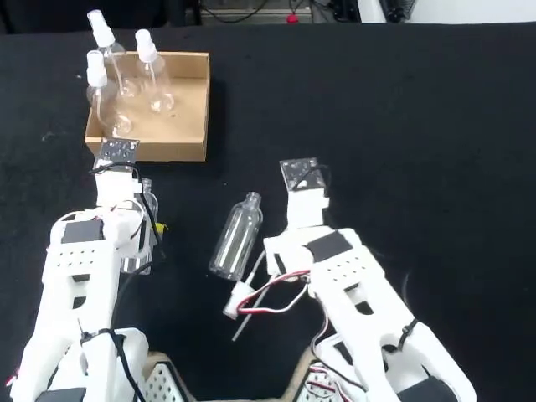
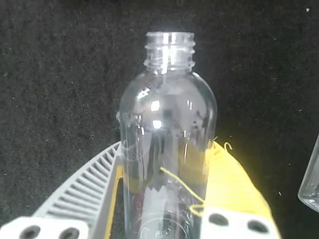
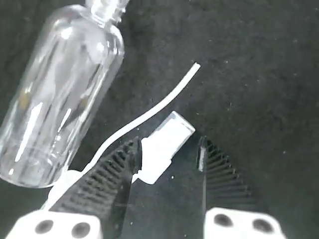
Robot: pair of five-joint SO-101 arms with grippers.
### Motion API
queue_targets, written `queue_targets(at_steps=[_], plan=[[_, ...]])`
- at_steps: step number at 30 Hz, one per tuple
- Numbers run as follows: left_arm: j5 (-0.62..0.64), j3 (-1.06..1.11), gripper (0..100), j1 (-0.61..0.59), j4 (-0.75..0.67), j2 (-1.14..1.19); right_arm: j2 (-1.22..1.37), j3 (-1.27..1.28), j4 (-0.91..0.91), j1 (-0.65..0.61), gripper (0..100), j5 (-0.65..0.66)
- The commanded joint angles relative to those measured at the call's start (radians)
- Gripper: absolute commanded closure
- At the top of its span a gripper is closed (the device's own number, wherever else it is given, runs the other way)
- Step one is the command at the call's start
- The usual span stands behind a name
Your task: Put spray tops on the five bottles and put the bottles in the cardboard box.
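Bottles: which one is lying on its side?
The bottle on the table between the arms. Three capped bottles stand in the box; the left gripper holds the fifth bottle.

A black cloth (image 1: 419,126) covers the table from edge to edge, matte and flecked with pale lint and a few loose threads. The light on it is even, with no hard glare. Beyond the far edge runs a narrow strip of room. It holds dark cables (image 1: 243,12) on a grey surface, a small red object (image 1: 292,18), perhaps a plug, and a white panel (image 1: 477,10) towards one corner.
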Motion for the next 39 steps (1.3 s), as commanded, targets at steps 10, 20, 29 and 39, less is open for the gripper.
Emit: queue_targets(at_steps=[10,20,29,39], plan=[[0.005,-0.005,81,-0.01,-0.015,-0.028,0.242,-0.173,0.012,-0.074,75.8,-0.089],[0.005,-0.005,81,-0.01,-0.015,-0.028,0.367,-0.262,0.106,-0.074,93.0,0.071],[0.005,-0.005,81,-0.01,-0.015,-0.028,0.202,-0.268,0.144,0.061,97.3,0.483],[0.006,-0.008,81,-0.01,-0.015,-0.028,0.282,-0.348,0.031,0.33,97.2,0.822]])
